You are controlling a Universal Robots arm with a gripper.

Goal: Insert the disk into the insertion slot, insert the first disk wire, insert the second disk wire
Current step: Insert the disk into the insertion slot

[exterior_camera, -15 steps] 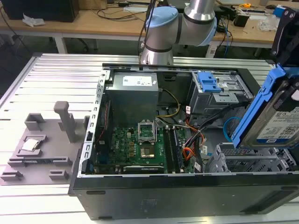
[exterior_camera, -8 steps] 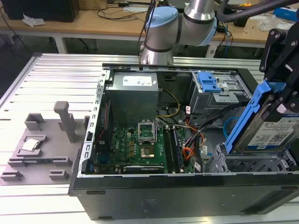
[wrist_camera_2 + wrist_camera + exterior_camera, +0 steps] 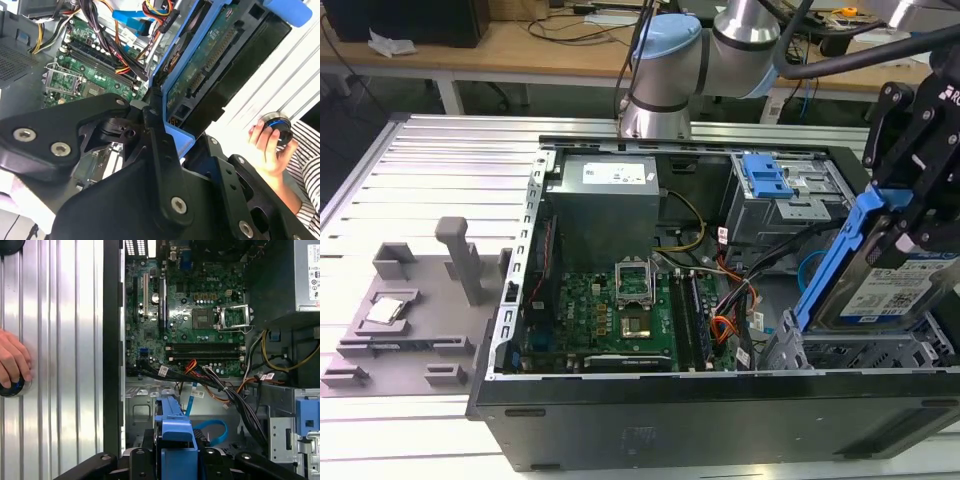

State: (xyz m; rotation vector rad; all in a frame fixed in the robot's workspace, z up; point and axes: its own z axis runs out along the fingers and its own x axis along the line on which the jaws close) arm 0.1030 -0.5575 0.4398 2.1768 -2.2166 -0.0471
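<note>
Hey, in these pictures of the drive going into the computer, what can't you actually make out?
1. The insertion slot: in the exterior view the tilted disk covers its mouth, so whether the disk's lower edge is in cannot be told.
2. The disk: cut off at the exterior view's right edge; the tool clamped on it covers its top.
3. The hand: cut off by the first wrist view's edge; it covers most of the dark round thing under it.

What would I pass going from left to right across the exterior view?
Grey fixture tray → green motherboard → blue latch on the grey cage → disk, tilted in its blue carrier.
</note>
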